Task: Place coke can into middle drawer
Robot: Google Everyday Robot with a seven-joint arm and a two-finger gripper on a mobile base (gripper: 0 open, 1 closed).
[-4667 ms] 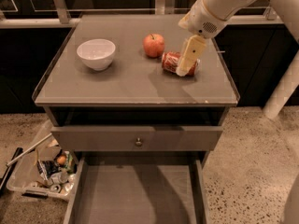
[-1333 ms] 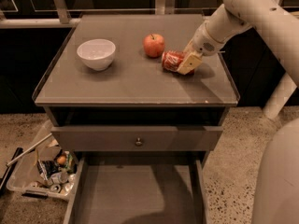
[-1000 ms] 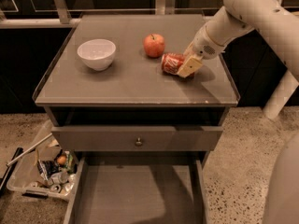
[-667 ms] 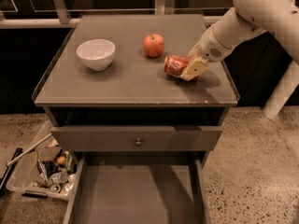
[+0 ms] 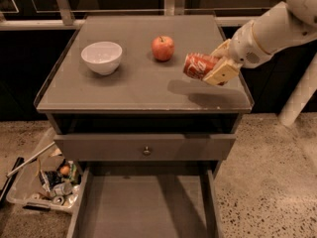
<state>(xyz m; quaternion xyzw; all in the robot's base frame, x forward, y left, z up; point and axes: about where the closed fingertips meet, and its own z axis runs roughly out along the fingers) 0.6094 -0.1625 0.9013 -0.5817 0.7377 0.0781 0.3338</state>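
Claw clamps the can above the desk's right side; can lies sideways, long axis left-right. Open drawer below; speckled floor.

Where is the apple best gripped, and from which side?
Grip the apple across its round middle, probably coming straight down from above: it sits upright, stem up, standing apart from the bowl and the can. The gripper is to its right, over the table, shut on the can.
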